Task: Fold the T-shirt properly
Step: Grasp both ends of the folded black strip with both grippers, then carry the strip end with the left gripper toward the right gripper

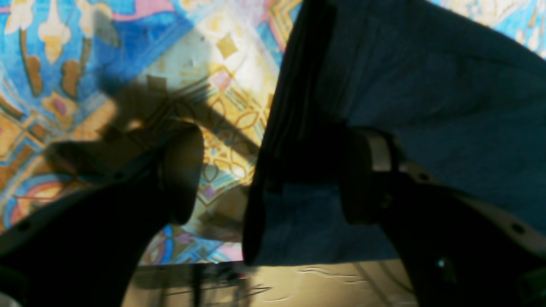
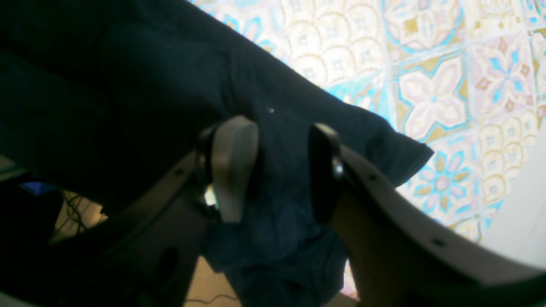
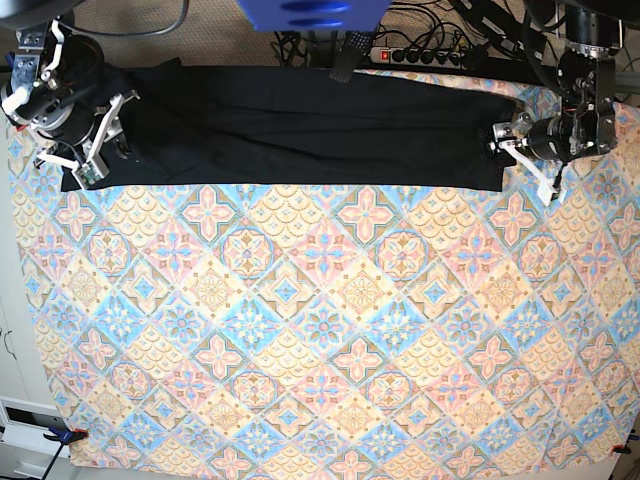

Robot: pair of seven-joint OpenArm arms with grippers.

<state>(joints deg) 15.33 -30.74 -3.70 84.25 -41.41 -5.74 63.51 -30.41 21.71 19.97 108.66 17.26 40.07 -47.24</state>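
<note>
No legible text (anywhere)

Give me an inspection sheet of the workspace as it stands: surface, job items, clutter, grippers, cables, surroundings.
Surface: table covered by a colourful patterned tablecloth, lying flat.
Job's things: plain black cloth T-shirt, folded into a long band along the far edge of the cloth.
Clutter: nothing seen on the cloth apart from the shirt.
Grippers: left gripper stands part open at one end of the band, one finger over the fabric and the other over the tablecloth, nothing held. Right gripper hovers part open above the fabric at the other end, nothing held.
Cables: power strip beside the table's near left corner, loose leads off the left and far edges.
Surroundings: blue object at the far edge; clamps at the near corners.
</note>
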